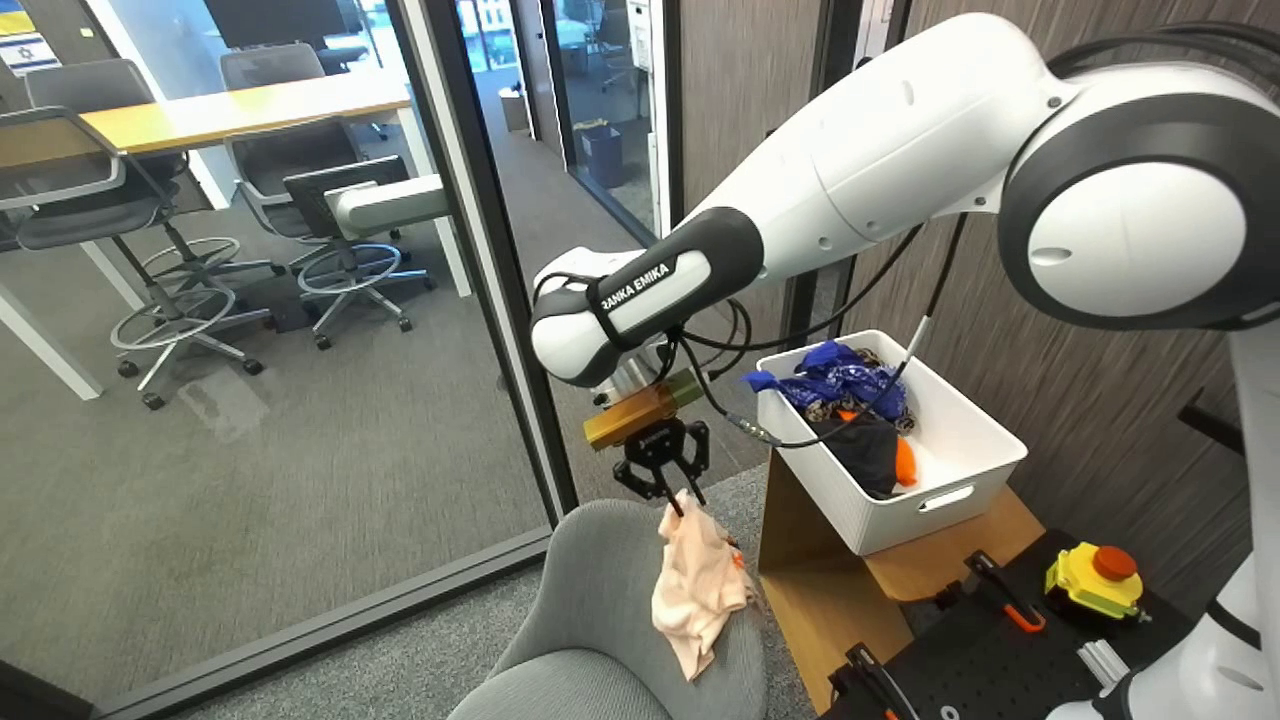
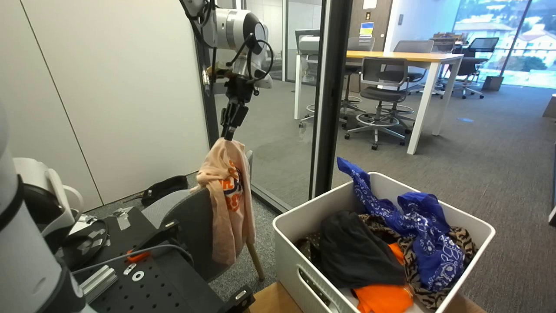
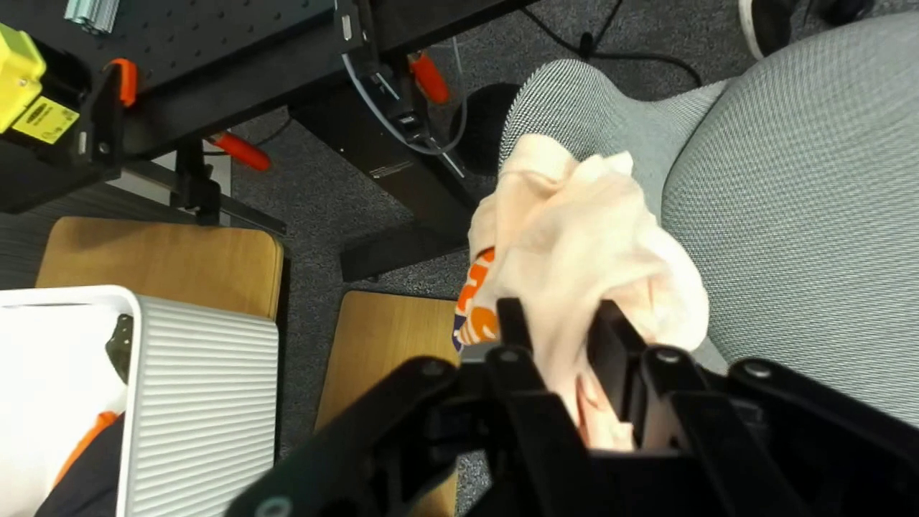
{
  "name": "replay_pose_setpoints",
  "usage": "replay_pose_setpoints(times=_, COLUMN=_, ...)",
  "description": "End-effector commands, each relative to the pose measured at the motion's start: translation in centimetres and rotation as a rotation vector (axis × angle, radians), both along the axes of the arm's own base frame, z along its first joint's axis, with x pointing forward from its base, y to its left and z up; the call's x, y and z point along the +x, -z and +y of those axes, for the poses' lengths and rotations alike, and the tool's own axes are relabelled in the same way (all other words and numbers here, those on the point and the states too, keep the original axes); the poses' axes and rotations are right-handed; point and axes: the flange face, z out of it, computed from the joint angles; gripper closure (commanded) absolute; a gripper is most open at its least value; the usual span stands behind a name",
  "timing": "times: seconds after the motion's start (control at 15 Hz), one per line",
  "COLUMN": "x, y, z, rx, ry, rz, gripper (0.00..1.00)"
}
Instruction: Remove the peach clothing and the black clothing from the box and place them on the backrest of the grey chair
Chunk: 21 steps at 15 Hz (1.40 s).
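The peach clothing (image 1: 695, 580) with an orange and dark print is draped over the backrest of the grey chair (image 1: 605, 560); it also hangs there in an exterior view (image 2: 232, 195). My gripper (image 1: 691, 506) is above the backrest, at the top of the peach clothing. In the wrist view (image 3: 556, 316) its fingers stand apart, with a raised fold of the peach clothing (image 3: 574, 237) loosely between them. The black clothing (image 2: 354, 252) lies in the white box (image 2: 286, 252), beside orange cloth; in the wrist view only a corner of it (image 3: 86, 474) shows.
A blue bandana (image 2: 428, 239) and leopard-print cloth also lie in the box, which stands on a wooden stand (image 1: 950, 550). A black perforated table (image 1: 970, 660) with clamps and a yellow emergency stop (image 1: 1095, 580) is beside the chair. A glass wall (image 1: 500, 300) stands behind.
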Motion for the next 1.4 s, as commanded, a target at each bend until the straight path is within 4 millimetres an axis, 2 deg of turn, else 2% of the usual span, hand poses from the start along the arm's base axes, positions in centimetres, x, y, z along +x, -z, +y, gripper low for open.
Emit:
replay_pose_setpoints(times=0.0, x=0.6, y=-0.9, z=0.4, rx=0.002, ry=-0.008, rz=0.024, gripper=0.38)
replay_pose_setpoints(times=0.33, x=0.0, y=-2.4, z=-0.6, rx=-0.02, ry=0.001, rz=0.023, gripper=0.01)
replay_pose_setpoints(times=0.6, x=-0.7, y=-6.1, z=-3.5, rx=-0.038, ry=0.03, rz=-0.01, gripper=0.0)
replay_pose_setpoints(times=0.8, x=-1.4, y=-10.5, z=-7.3, rx=-0.051, ry=0.067, rz=-0.077, gripper=0.0)
replay_pose_setpoints(times=1.07, x=-3.3, y=-15.8, z=-14.2, rx=-0.046, ry=0.108, rz=-0.181, gripper=0.0)
replay_pose_setpoints(times=1.33, x=-4.7, y=-18.7, z=-21.6, rx=-0.042, ry=0.097, rz=-0.279, gripper=0.0)
